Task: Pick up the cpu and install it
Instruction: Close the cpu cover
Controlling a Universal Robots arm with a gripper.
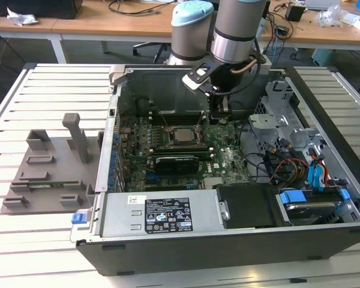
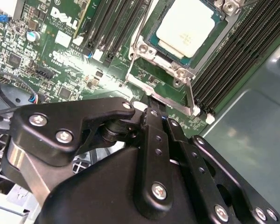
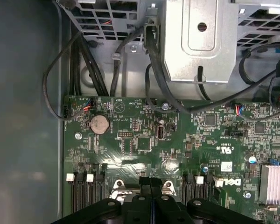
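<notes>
The cpu [image 2: 189, 25] lies in its socket [image 2: 147, 50] on the motherboard [image 3: 177, 154]. The gripper [image 2: 150, 111] hangs just beside it, clenched on nothing. Being so close, any sideways drift could knock the chip askew or scrape the board.

White logo [image 2: 64, 17] on motherboard [image 2: 51, 56]

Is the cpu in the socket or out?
In: the cpu lies flat within the metal socket frame on the motherboard.
</notes>
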